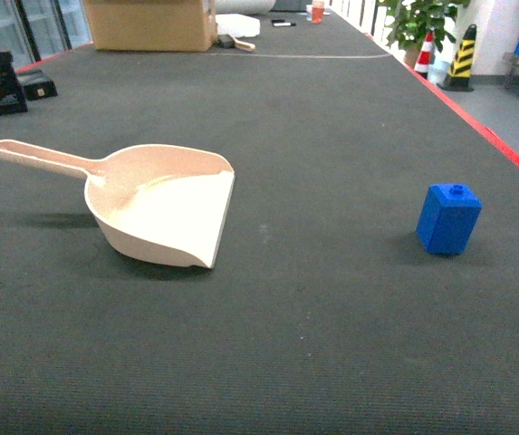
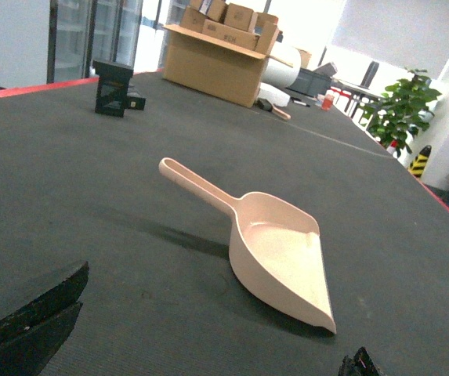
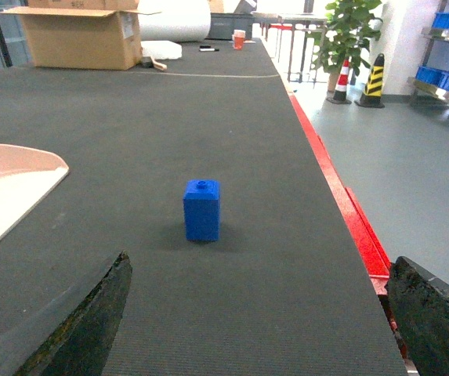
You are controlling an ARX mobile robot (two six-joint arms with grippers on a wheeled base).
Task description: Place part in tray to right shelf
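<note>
The part [image 1: 448,218] is a small bright blue block with a knob on top. It stands upright on the dark mat at the right, about a tray-length right of the tray's lip. The tray [image 1: 164,204], a cream scoop, lies at the left with its handle pointing left and nothing in it. Neither gripper shows in the head view. My right gripper [image 3: 255,329] is open and hangs short of the part [image 3: 201,209], with the tray's lip [image 3: 9,192] off to its left. My left gripper [image 2: 208,345] is open, well above the mat near the tray [image 2: 279,254]. The right shelf is in view.
The table's red edge [image 1: 504,145] runs close to the right of the part, with floor beyond. A black stand [image 1: 1,82] and a cardboard box [image 1: 150,23] sit at the far left and back. A metal rack with blue crates [image 3: 443,78] stands off to the right.
</note>
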